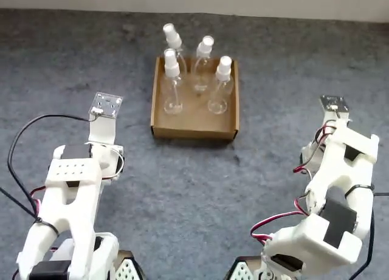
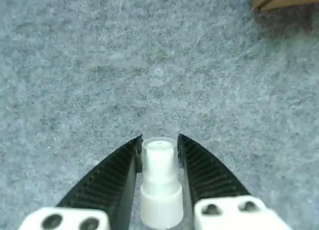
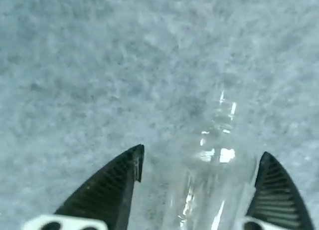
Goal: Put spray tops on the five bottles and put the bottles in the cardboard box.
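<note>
Left wrist view: the small white plastic spray top (image 2: 160,180) sits clenched between the black ribbed jaws of the left gripper (image 2: 159,137), head pointing away from the wrist. That side grip is probably meant to stop it twisting during fitting. The fifth clear plastic bottle (image 3: 209,190) lies along the right gripper (image 3: 202,152), whose wide-spread jaws stand open around its body, not yet gripping it. At twelve o'clock on the grey carpeted table (image 1: 194,189), four capped clear bottles (image 1: 172,92) stand in the shallow brown cardboard box (image 1: 193,133).
</note>
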Motion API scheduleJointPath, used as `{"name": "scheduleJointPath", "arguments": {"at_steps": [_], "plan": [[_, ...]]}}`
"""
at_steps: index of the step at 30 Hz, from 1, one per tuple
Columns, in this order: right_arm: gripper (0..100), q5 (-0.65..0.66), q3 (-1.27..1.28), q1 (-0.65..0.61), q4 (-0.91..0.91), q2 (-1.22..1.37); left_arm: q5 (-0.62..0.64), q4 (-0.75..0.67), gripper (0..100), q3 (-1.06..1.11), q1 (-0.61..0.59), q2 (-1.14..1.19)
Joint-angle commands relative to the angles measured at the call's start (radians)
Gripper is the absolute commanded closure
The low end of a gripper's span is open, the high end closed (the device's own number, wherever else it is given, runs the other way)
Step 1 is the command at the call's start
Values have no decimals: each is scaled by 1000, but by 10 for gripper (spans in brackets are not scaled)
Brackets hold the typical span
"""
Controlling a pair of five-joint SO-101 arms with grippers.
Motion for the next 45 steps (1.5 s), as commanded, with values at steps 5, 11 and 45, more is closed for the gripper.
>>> {"name": "scheduleJointPath", "arguments": {"at_steps": [5,11,45], "plan": [[779,-15,-12,5,-19,-8,2,-17,995,-2,-1,-27],[769,-12,42,-2,-54,-8,2,-14,995,-2,-1,-27],[995,-250,4,-696,90,-556,207,180,996,-503,68,-200]]}}
